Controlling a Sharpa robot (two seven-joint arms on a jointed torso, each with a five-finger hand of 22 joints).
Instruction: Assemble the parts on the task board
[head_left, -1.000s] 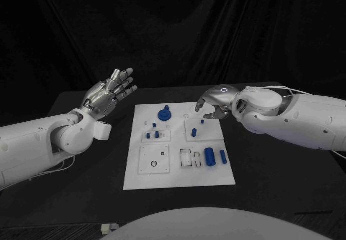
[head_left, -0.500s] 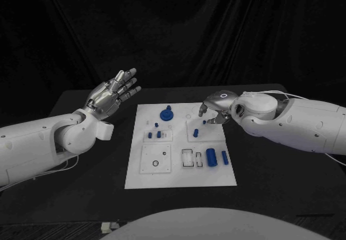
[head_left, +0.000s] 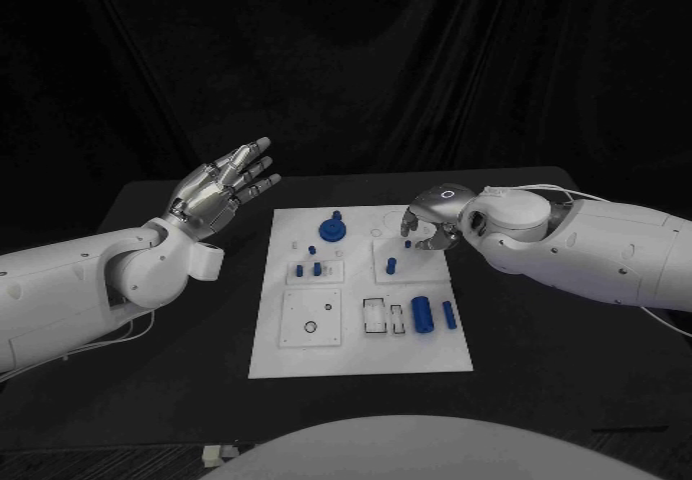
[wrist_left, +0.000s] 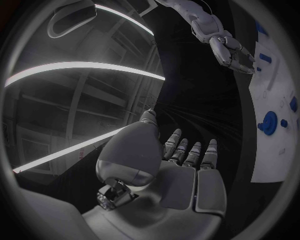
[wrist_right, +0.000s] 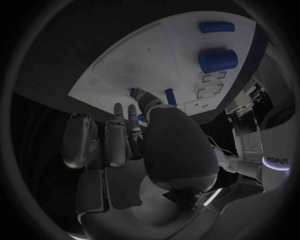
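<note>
You have one white task board (head_left: 361, 350) lying in the middle of the black table (head_left: 173, 400), with both hands above the table on either side of its far end.

Your left hand (head_left: 219, 192) is raised off the table to the left of the board, palm turned toward the board, fingers apart and holding nothing. The left wrist view shows the same hand (wrist_left: 181, 165) with its fingers straight and nothing between them.

Your right hand (head_left: 430, 222) hovers over the board's far right corner, fingers curled downward toward the plate. Whether anything is pinched between them, you cannot tell: the right wrist view shows the fingertips (wrist_right: 132, 112) close over the board near small blue pieces, but the contact itself is hidden by the hand.

Counting the blue parts on the board in the head view:
- one round gear-like disc (head_left: 330, 231) with a knob on top, near the far edge;
- one small blue dot (head_left: 310, 249) just beside it;
- two short pegs (head_left: 307, 269) standing side by side in a small square inset;
- two upright pins (head_left: 391, 265) in the inset just under your right hand;
- one thick cylinder (head_left: 421, 313) lying on the near right part;
- one thin rod (head_left: 449, 314) lying just beside that cylinder.

Left of the cylinder there are two rectangular outlined slots (head_left: 374, 316), and on the near left inset two dark rings, one larger and one smaller.
</note>
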